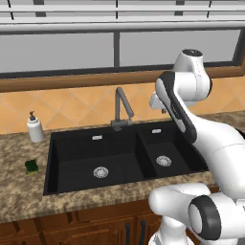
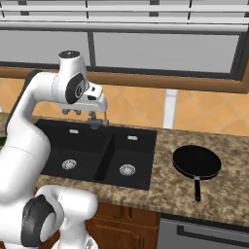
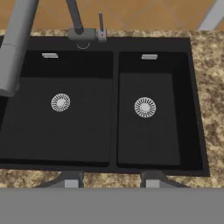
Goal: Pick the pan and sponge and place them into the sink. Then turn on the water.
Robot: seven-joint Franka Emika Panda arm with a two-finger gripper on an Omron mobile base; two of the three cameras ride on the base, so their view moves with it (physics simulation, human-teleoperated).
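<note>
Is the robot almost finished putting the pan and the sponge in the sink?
Not yet. Nothing looks done: both basins of the matte black double sink are bare. The shallow round black pan sits on the counter right of it, the small green sponge on the left. The open gripper hovers above the sink, holding nothing. No water runs from the grey angular tap.

My arm: glossy white shells, dark joints

I see the arm [image 1: 201,139] built of rounded white segments with black bands and dark grey round joint caps; in my hand view, two small grey finger tips [image 3: 71,180] rise with pale square ends.
</note>
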